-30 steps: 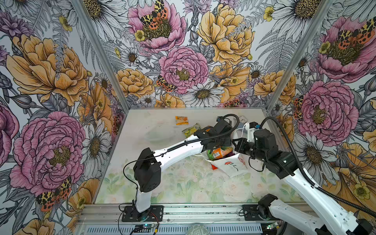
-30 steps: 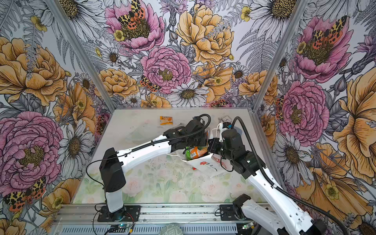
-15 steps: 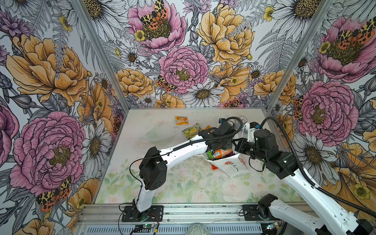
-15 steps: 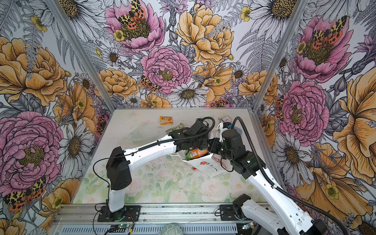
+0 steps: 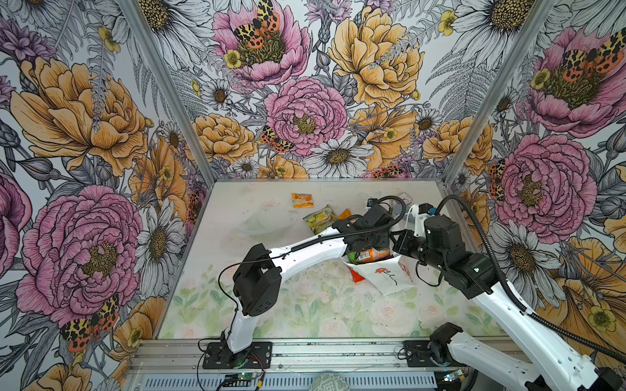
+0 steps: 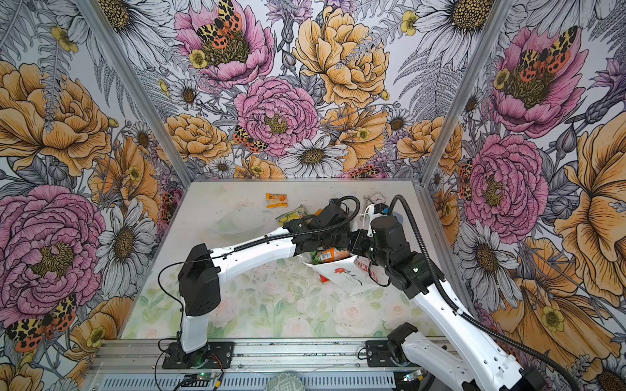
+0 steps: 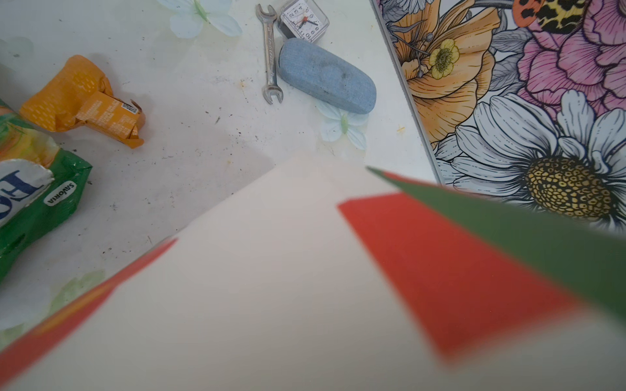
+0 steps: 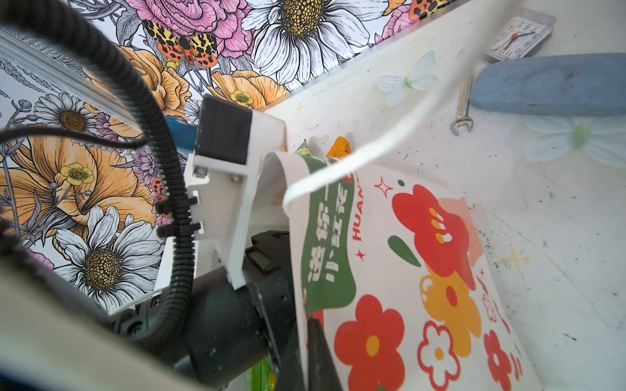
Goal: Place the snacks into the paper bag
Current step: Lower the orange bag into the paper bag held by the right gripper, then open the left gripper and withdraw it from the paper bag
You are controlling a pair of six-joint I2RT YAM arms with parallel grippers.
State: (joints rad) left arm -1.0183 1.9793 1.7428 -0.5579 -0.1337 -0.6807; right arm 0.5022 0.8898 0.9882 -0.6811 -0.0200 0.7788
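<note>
The paper bag lies tilted at the table's right, mouth toward the back. My right gripper is shut on its rim, the wall pinched between the fingers. My left gripper reaches into the mouth. Its jaws are hidden by the bag wall, which fills the lower part of the left wrist view. An orange-green snack shows inside the mouth. Outside lie an orange packet, a yellow-green packet and a crumpled orange packet.
A metal wrench, a small clock and a blue-grey case lie at the back right by the wall. A clear plastic piece rests left of the packets. Both arms crowd the bag's mouth.
The left arm has stretched right, its elbow shifting toward the bag and its gripper going a little further into the mouth. The right arm and the bag have stayed put.
</note>
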